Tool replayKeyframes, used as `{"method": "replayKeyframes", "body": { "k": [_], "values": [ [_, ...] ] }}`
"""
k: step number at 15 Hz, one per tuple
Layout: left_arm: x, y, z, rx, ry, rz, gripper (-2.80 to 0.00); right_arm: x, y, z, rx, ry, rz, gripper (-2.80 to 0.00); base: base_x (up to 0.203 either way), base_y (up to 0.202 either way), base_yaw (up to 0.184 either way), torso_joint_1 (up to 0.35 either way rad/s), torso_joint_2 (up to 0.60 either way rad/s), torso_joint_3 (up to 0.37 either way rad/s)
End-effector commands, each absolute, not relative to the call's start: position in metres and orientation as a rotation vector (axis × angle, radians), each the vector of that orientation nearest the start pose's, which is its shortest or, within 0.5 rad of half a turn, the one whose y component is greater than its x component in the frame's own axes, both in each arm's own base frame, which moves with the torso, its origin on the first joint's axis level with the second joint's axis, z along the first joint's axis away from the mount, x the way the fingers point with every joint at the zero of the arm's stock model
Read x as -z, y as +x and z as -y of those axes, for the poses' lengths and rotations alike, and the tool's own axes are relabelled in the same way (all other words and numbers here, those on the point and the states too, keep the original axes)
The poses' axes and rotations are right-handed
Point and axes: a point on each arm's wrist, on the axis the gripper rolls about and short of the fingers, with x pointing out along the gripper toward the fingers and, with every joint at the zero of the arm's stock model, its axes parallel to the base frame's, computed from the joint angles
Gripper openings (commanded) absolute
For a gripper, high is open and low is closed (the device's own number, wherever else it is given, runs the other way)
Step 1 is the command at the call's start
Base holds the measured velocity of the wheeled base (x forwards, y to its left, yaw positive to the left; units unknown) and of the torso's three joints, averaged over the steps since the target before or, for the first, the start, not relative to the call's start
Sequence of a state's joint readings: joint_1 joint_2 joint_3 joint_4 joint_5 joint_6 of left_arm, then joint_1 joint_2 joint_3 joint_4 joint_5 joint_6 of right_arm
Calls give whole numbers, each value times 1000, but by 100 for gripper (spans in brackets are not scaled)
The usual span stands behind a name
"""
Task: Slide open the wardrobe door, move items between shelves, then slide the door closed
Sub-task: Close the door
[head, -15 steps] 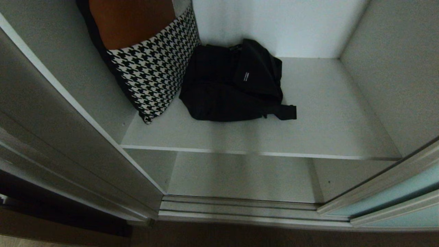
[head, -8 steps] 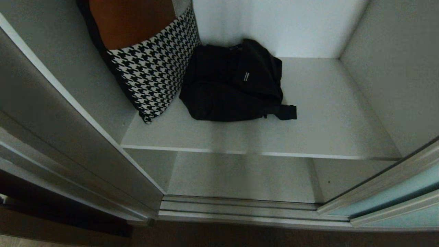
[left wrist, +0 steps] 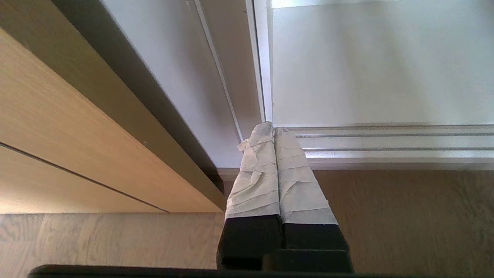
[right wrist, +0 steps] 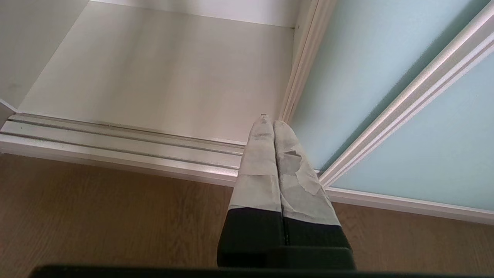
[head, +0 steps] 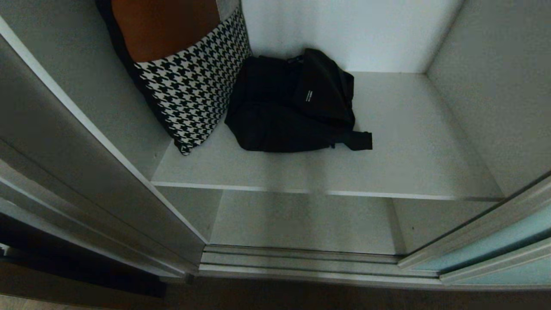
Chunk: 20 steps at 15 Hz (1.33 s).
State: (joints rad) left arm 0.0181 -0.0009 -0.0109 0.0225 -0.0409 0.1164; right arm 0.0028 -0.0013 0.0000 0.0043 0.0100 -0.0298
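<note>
hanging low outside the wardrobe, both arms are idle and neither shows in the head view. the left gripper [left wrist: 273,129] has its jaws pressed fully together on nothing, tips aimed at the silver floor track [left wrist: 386,143], with the tan wooden panel [left wrist: 77,146] off to one side of them. the right gripper [right wrist: 270,122] is likewise pinched closed and empty, its tips just short of the same track, and the sliding wardrobe door [right wrist: 386,96] stands close beside the jaws, its frosted blue-green glass pushed aside so the opening is clear.

beyond the jaws, well above and deeper in, the upper shelf [head: 413,142] carries a black bag [head: 292,107] touching a houndstooth cushion [head: 193,90]; the lower shelf [head: 301,219] looks bare.

risks, as i judge them: a reach with jaws not parted first would only shove the soft bag toward the back wall. lifting an arm from this low start could clip the shelf's front edge. pulling the bag might topple the leaning cushion. a dangling strap could snag, or lie across the track and jam the door at closing.
</note>
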Motion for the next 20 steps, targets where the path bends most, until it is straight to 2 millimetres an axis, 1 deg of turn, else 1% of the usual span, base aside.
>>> {"method": "replayKeyframes", "body": {
  "k": [1, 13, 20],
  "values": [
    [-76, -23, 1, 24, 118, -17, -280, -75, -23, 0, -14, -31, -4, -280, 0, 0, 0, 0, 0, 0],
    [-76, -23, 1, 19, 97, -17, -280, -75, -23, 0, -14, -31, -4, -280, -186, 0, 0, 3, 2, 1],
    [-77, -23, 1, -4, 44, -14, -280, -75, -23, 0, -14, -31, -4, -280, -9, 0, 0, 0, 1, 1]
  ]
}}
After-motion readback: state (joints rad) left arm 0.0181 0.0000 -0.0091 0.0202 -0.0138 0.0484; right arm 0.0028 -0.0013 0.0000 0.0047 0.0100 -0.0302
